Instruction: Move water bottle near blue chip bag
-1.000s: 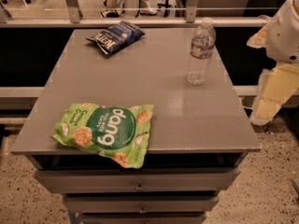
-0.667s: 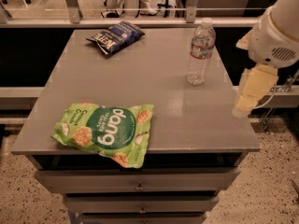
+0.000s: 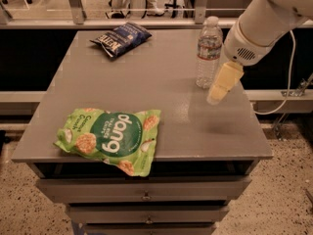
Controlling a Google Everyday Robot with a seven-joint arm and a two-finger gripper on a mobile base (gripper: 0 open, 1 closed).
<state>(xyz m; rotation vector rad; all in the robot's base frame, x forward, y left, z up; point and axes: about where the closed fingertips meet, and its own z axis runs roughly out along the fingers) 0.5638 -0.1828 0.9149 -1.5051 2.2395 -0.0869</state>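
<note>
Just beside water bottle [image 3: 208, 53]: pincer [image 3: 216, 96].

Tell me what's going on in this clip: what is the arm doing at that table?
The robot's arm extends in from the right, and its gripper hovers just beside the water bottle, on the bottle's right, low over the grey table. The bottle stands upright near the table's back right and is not yet held. The blue chip bag lies at the back left, well apart from the bottle. A green dang bag lies at the front left edge.
</note>
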